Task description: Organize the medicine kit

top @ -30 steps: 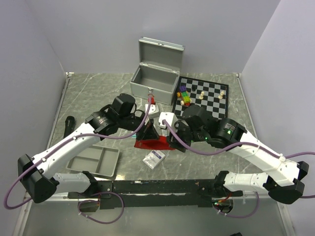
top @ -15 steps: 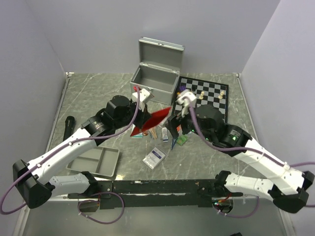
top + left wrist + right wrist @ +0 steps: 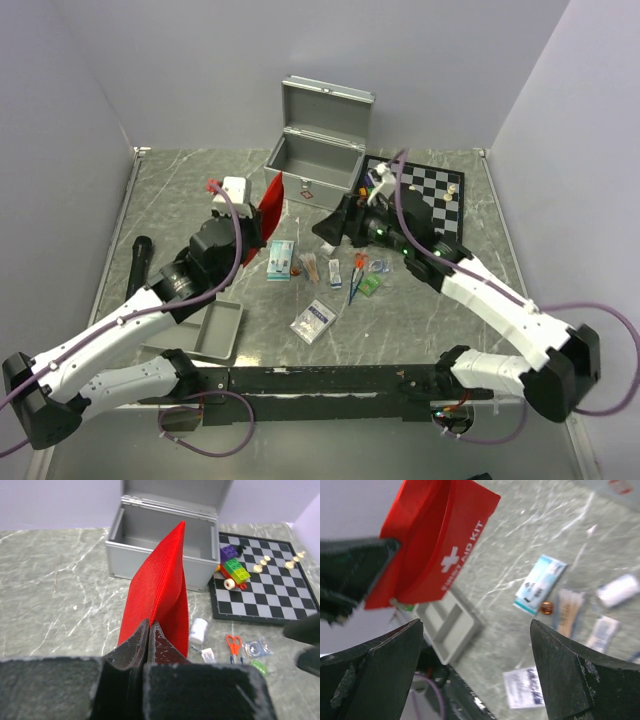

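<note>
Step in hand, as judged: the soft red first-aid pouch (image 3: pixel 160 585) is held up off the table while its supplies lie loose, so sorting into the medicine kit (image 3: pixel 325 180) has not yet begun. The left tool (image 3: pixel 149 630) is fully closed, pinching the lower edge of the pouch, which stands upright above and ahead of its fingers. The medicine kit stands directly beyond the left tool, behind the pouch, with its lid raised and no contents visible inside. The right tool (image 3: pixel 475 622) is spread wide and holds nothing; no contact with any item is visible. The pouch hangs ahead of it, toward its left finger. The teal-and-white box (image 3: pixel 281 259), the scissors (image 3: pixel 360 264), a white roll (image 3: pixel 199 630) and several small packets lie on the table beneath and between the two tools. The next move probably calls for bringing the right tool to the raised pouch while the left tool keeps holding it about where it is.
</note>
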You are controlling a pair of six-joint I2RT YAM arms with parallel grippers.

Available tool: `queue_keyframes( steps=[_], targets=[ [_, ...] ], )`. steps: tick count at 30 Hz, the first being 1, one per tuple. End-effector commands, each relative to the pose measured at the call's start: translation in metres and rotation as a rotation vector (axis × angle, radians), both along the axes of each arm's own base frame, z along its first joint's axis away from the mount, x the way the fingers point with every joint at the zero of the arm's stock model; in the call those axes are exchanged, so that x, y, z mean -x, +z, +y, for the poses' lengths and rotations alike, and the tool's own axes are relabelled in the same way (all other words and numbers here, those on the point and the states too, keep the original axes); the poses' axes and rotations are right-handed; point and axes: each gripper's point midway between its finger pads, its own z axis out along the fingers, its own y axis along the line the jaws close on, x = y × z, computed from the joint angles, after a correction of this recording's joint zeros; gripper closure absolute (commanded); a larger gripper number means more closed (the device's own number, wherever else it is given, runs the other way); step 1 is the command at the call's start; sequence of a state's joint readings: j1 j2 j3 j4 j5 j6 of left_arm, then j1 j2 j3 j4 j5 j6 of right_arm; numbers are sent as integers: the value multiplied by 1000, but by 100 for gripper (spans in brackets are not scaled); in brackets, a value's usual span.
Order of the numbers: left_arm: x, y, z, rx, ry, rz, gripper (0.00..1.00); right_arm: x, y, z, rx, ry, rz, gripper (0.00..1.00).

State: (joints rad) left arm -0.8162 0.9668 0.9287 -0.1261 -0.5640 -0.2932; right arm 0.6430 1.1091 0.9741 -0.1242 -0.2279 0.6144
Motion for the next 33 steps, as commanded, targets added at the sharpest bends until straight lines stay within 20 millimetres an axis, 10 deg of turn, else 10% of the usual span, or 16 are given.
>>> queue_keyframes(
  steps=[1, 20, 33],
  targets=[
    [3, 2, 11, 33, 92, -65, 99, -7, 40, 31, -152, 86, 9, 7],
    [8, -12, 1, -21, 114, -82, 99, -29, 5, 96, -42, 227, 164, 27],
    [9, -9, -1, -14, 102, -88, 99, -44, -35, 95, 89, 180, 241, 31]
  ],
)
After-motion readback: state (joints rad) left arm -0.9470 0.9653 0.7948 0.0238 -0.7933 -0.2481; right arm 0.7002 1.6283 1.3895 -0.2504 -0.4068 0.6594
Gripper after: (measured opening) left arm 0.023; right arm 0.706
